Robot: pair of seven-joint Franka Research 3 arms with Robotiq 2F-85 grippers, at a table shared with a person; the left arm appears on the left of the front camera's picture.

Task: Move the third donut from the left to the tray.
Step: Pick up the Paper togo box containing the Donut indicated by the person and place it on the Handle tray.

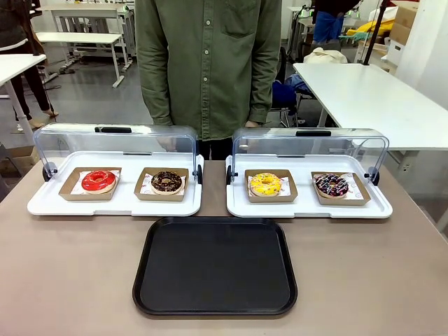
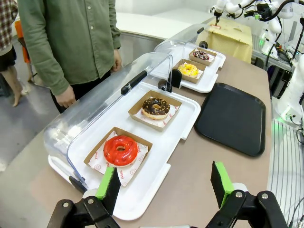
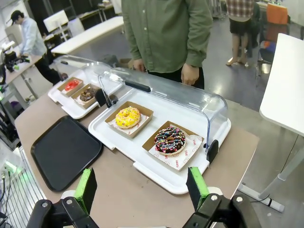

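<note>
Left gripper [image 2: 165, 186]: green-padded fingers spread wide, nothing between them, hanging above the near left edge of the table. Right gripper [image 3: 141, 187]: likewise spread wide and holding nothing, above the near right edge.

Surface: plain grey-brown tabletop [image 1: 70, 273]. Two white rectangular trays with clear domed lids sit side by side along the far half, lids tipped back toward the far side. Left white tray [image 1: 112, 204] holds a red-iced ring donut [image 1: 99, 180] and, to its right, a chocolate-brown donut [image 1: 166, 182], each in a shallow brown cardboard holder. Right white tray [image 1: 308, 208] holds the ring donut with bright yellow icing and white sprinkles [image 1: 266, 184] in its own cardboard holder, left position on that tray; beside it to the right, a dark donut with coloured sprinkles [image 1: 331, 184].

Large flat black rectangular plastic tray [image 1: 215, 266] lies at near centre, just in front of the gap between the two white trays, nothing on it. Yellow donut is apart from it, just beyond its far right corner.

Person in a green button shirt [image 1: 208, 63] stands at the far side, centre, arms down.

Room: grey floor and white work tables [image 1: 371, 98] to the far right and far left.
</note>
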